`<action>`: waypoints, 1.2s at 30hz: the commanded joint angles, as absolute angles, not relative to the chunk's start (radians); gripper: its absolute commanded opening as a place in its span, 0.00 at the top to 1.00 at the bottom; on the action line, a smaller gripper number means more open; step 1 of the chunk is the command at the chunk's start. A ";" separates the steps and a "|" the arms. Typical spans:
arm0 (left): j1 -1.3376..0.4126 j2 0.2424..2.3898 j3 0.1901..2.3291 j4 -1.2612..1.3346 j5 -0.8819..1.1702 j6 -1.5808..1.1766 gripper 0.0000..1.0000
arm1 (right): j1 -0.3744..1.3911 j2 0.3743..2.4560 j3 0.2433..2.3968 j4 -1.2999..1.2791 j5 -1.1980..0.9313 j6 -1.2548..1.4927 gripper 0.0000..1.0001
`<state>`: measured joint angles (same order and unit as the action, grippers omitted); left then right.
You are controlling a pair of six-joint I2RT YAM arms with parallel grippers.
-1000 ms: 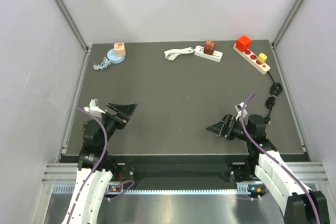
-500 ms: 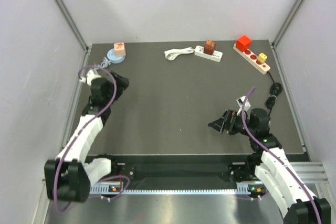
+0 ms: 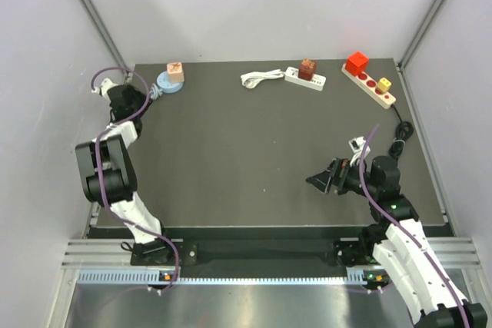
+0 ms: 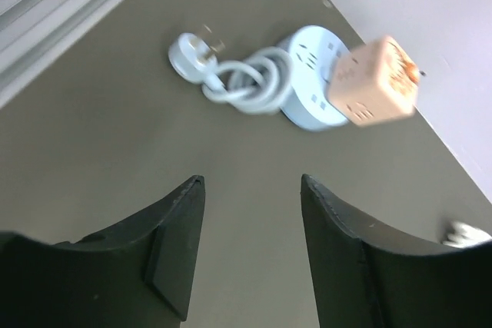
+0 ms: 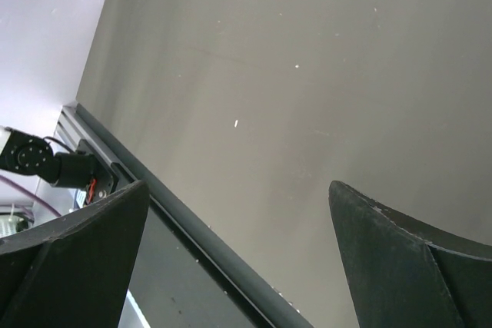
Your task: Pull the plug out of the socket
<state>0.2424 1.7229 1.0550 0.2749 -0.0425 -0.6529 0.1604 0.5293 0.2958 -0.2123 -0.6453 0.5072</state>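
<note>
A round pale-blue socket (image 3: 164,82) lies at the far left of the dark table with a peach cube plug (image 3: 176,72) plugged into it. In the left wrist view the socket (image 4: 306,105) and the cube plug (image 4: 374,82) lie ahead and to the right of my open, empty left gripper (image 4: 252,186). The socket's coiled cable (image 4: 250,82) lies to its left. In the top view my left gripper (image 3: 141,96) is just left of the socket, apart from it. My right gripper (image 3: 319,182) is open and empty above bare table (image 5: 238,190).
A white power strip (image 3: 304,78) with a brown plug (image 3: 308,67) and a white cable (image 3: 260,78) lies at the back centre. A beige strip (image 3: 371,87) carries a red cube (image 3: 357,62) and a yellow plug (image 3: 384,83). A black cable (image 3: 399,140) lies at the right edge.
My left arm has swung from the near left out to the far left corner, close to the round socket. My right gripper has shifted slightly and stays open.
</note>
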 commanded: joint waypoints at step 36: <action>0.250 2.250 1.522 0.368 0.140 -0.712 0.57 | 0.152 0.554 0.399 -0.268 -0.609 0.497 0.01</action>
<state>0.2607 2.2398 1.4845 0.4076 0.1516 -0.7639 0.1604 0.5522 0.3393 -0.2718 -0.6239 0.4900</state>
